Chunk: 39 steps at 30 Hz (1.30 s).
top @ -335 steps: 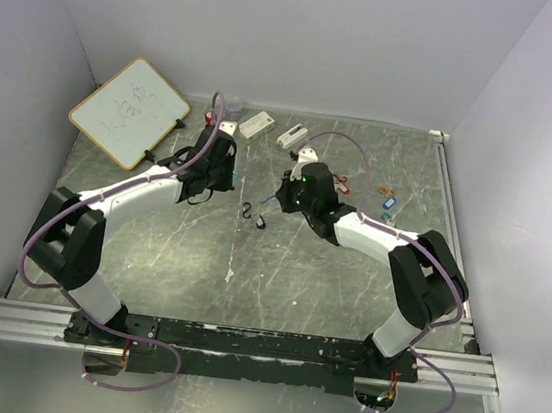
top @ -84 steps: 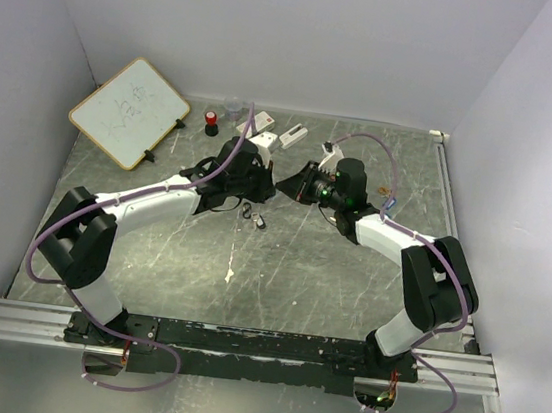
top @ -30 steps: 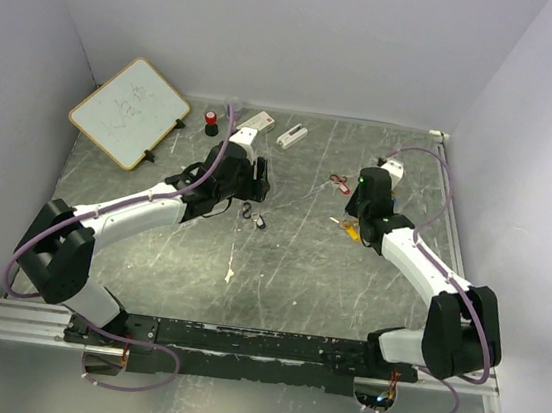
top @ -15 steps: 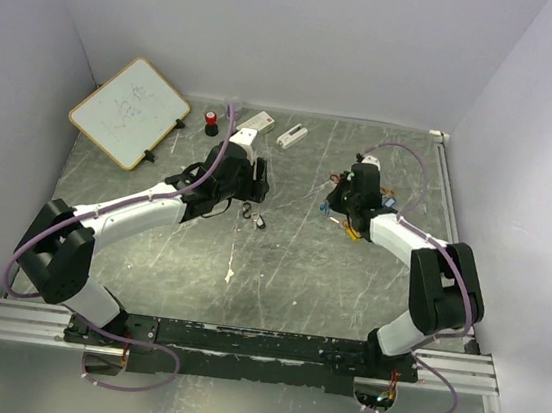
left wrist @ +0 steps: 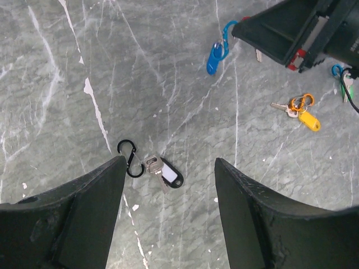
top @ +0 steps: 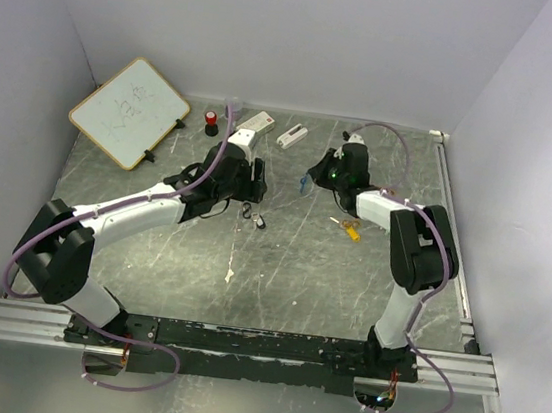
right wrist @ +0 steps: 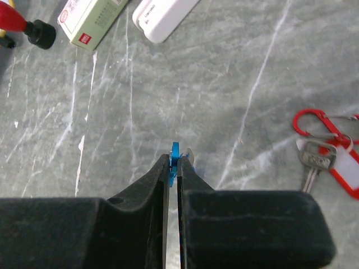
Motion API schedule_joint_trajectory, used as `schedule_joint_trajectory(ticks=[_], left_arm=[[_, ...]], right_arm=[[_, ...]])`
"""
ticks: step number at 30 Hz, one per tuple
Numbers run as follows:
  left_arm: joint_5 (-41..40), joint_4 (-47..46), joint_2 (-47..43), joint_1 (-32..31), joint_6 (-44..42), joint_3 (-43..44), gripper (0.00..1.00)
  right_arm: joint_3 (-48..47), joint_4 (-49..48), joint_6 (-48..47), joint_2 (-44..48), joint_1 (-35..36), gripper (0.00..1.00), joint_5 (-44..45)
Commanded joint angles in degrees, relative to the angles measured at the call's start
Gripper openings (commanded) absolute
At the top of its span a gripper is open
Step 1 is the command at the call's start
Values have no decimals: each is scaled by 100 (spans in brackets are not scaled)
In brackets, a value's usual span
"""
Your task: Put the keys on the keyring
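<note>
The keyring is a black carabiner (left wrist: 130,158) lying flat on the table, with a black-tagged key (left wrist: 168,175) beside it. My left gripper (left wrist: 169,168) hovers open above both, holding nothing. My right gripper (right wrist: 173,162) is shut on a blue key (right wrist: 174,152). In the left wrist view the blue key (left wrist: 215,56) hangs from the right gripper's tip a little above the table. From above, the right gripper (top: 310,178) sits right of the left gripper (top: 254,189). A yellow key (left wrist: 305,115) and a red key (right wrist: 331,151) lie loose on the table.
Two white blocks (top: 257,122) (top: 292,135) and a red-capped black cylinder (top: 210,119) sit near the back wall. A whiteboard (top: 129,111) leans at the back left. Another small blue key (left wrist: 339,73) lies behind the right arm.
My right arm has swung out to the table's right side and partway back toward the middle, carrying the blue key. The left arm has risen and its jaws have opened.
</note>
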<state>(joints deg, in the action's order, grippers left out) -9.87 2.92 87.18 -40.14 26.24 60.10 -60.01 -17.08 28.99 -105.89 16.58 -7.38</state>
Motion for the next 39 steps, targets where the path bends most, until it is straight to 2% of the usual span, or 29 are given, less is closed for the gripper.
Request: schedule_joint_trajectory(ticks=[1,3,4,6,7,8,10,17,26,30,39], left_arm=[[-66,5,-228,66,30,-106,74],[-64,4,-249,76,39,-125,74],[-64,7,-259,76,46,-134,74],[-51,-7,-264,90,56,-138,74],[-36,-7,-257,87,57,-134,74],[-33,3,-255,86,57,-126,74],[-28,-7,-256,86,57,-136,74],[3,-65,-174,94,89,-150,74],[-7,411,327,305,507,-93,75],[294,332,349,562,734,-318,75],[284,412,269,752,769,-461,75]], right_arm=[[-304,-454,146,-334,37,0,-274],[-436,-417,180,-473,51,0,-325],[-455,-442,189,-516,59,5,-344],[-391,-557,233,-499,58,32,-346],[-303,-653,244,-431,68,41,-290],[-181,-762,254,-333,65,47,-243],[-5,-867,229,-177,68,53,-188],[437,-532,-150,285,177,55,-302],[796,-76,-455,619,897,55,-582],[775,28,-413,538,1102,55,-765],[803,-99,-277,220,1515,54,-999]])
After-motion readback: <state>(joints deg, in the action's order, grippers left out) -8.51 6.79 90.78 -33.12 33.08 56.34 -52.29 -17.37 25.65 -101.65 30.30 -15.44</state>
